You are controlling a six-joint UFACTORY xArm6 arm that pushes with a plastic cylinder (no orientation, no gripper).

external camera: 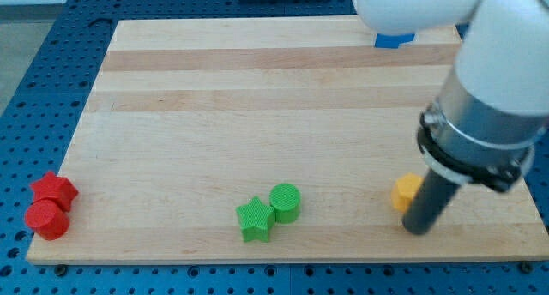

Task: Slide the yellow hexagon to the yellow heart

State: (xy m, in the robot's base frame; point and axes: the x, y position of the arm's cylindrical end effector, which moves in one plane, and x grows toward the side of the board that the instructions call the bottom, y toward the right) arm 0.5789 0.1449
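In the camera view, I take the wooden board as my landmark. I have no claw that can be apart or together, only a straight dark rod, and my tip stands on the board near its bottom right corner. The yellow hexagon lies just on the left of my rod, touching it or almost touching; I cannot tell which, because the rod hides a part of the block. A yellow heart I do not see on the board. At the bottom middle of the board a green star and a green cylinder touch each other. At the bottom left corner a red star and a red cylinder sit together, partly over the board's edge. A blue block sits at the board's top edge, on the right
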